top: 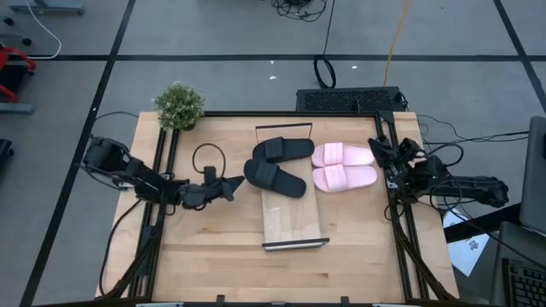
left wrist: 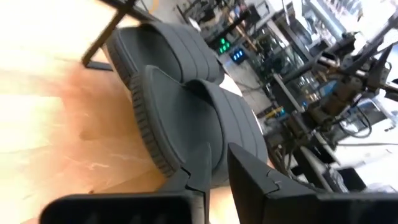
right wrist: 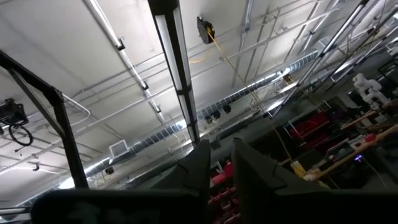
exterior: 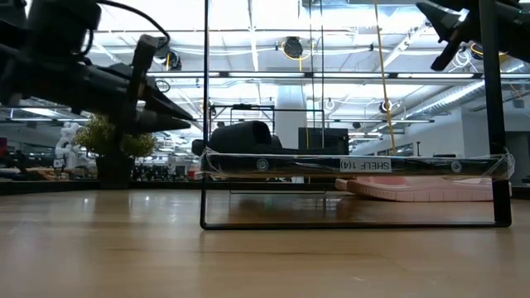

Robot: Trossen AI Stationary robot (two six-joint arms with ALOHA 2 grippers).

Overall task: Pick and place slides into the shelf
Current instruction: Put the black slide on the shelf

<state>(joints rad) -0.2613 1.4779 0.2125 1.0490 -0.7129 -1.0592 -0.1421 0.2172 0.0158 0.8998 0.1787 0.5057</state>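
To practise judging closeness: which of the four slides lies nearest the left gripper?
The black slide angled across the shelf's left edge; the left gripper points at its near end.

From table level the shelf edge hides most of the black slides, and only a sliver of the pink slides shows under it. Just ahead of the left gripper fingers, the nearer black slide shows sharp and clear and covers part of the other one. The right gripper points at the ceiling, so nothing on the table shows beyond its fingertips. Its own body is cut off by the picture edge.
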